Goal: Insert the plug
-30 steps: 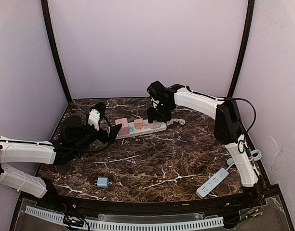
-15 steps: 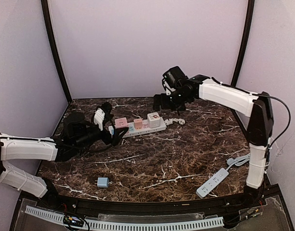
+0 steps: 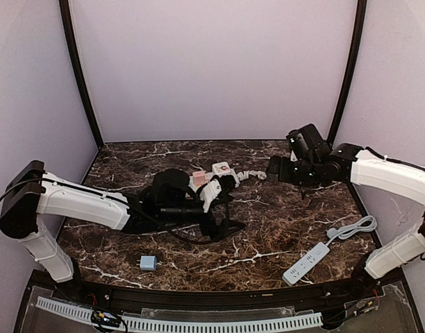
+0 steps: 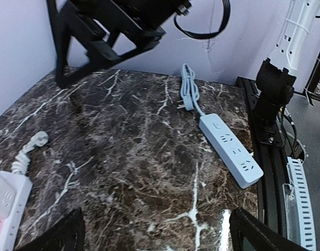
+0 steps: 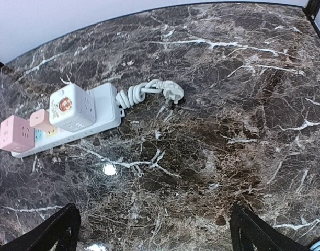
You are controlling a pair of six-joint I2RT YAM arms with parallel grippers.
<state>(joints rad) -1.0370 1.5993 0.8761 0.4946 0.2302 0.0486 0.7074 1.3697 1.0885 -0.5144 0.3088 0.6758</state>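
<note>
A white power strip (image 5: 92, 117) lies at the back of the marble table. It carries a white cube adapter (image 5: 71, 107), a pink cube (image 5: 16, 133) and a small pink plug (image 5: 41, 119). Its coiled cord and plug (image 5: 149, 91) lie at its right end. In the top view my left arm hides most of it, but the white cube (image 3: 221, 170) shows. A small light-blue plug (image 3: 148, 262) lies alone at the front left. My left gripper (image 3: 226, 218) (image 4: 155, 232) is open and empty at mid-table. My right gripper (image 3: 273, 168) (image 5: 152, 227) is open and empty, right of the strip.
A light-blue power strip (image 3: 306, 262) (image 4: 230, 146) lies at the front right, and its cord (image 4: 189, 94) runs toward the right wall. Black frame posts and purple walls enclose the table. A perforated white rail (image 3: 178, 322) runs along the near edge.
My right gripper has drawn back to the right, away from the white strip, leaving the white cube on it. My left arm has swung from the left side to mid-table.
</note>
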